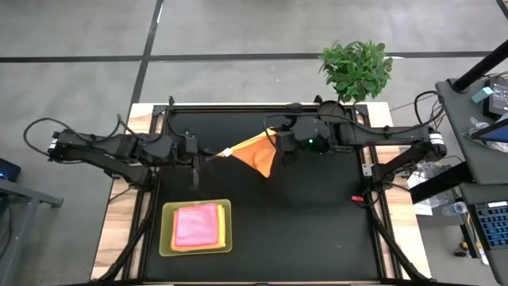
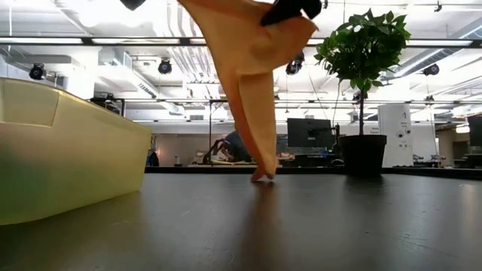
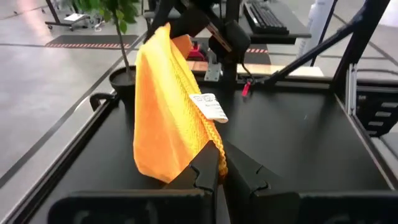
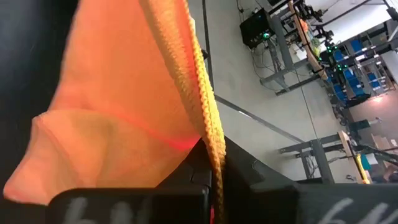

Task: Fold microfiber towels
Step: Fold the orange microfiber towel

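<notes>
While both grippers pinch opposite corners, the orange towel [image 1: 255, 153] hangs above mid-table, its low tip touching the mat. Left gripper [image 3: 221, 169] clamps the hem; right gripper [image 1: 274, 141] likewise (clamped on the edge). Risk — thin hem pinch slips under tension; towel drops crumpled.
</notes>
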